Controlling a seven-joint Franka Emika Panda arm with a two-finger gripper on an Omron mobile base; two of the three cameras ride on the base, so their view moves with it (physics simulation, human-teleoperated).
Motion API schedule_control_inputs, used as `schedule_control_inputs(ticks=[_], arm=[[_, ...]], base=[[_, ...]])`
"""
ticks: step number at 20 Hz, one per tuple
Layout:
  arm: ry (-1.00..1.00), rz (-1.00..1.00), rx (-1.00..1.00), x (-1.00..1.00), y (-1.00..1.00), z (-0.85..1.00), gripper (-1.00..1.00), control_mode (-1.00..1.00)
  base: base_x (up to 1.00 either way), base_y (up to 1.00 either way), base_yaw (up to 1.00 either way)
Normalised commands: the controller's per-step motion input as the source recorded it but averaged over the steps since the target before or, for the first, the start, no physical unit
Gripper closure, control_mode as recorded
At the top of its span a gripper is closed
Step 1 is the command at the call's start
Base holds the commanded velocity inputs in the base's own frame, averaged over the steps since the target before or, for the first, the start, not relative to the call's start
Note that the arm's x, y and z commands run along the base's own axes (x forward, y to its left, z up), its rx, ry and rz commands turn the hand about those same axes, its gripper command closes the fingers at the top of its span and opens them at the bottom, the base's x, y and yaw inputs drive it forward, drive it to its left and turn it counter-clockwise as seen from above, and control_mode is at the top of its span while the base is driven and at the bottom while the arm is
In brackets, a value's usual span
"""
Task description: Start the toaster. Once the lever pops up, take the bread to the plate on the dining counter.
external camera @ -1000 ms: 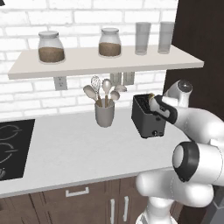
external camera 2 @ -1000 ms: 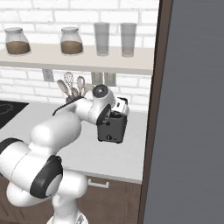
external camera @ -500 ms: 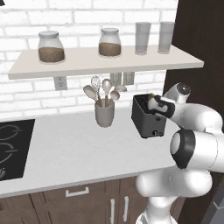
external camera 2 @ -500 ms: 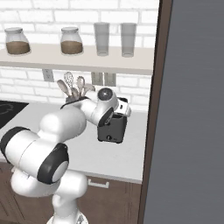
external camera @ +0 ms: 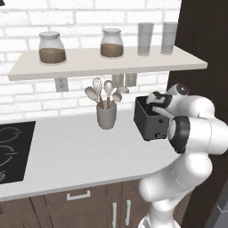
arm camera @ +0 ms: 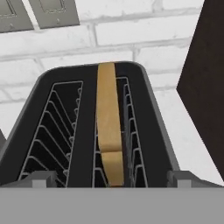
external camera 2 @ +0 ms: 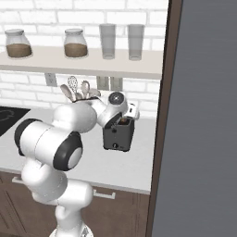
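The arm has folded in closer over the toaster, where the bread stands in the right slot. Jaws' state cannot be told; the grab looks near.

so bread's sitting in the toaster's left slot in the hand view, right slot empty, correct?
Swapped. In the hand view the bread stands in the right slot of the toaster; the left slot holds only its wire rack.
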Motion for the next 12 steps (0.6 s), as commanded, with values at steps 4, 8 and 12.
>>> schedule_control_inputs(ticks=[4, 8, 12], arm=[[0.0, 0.05, 0.0, 0.27, 0.0, -0.17, -1.0, -1.0], [0.0, 0.03, 0.0, 0.25, -0.05, -0.21, -1.0, -1.0], [0.0, 0.02, 0.0, 0.12, -0.02, -0.26, -1.0, -1.0]], base=[[0.0, 0.0, 0.0], [0.0, 0.0, 0.0], [0.0, 0.0, 0.0]])
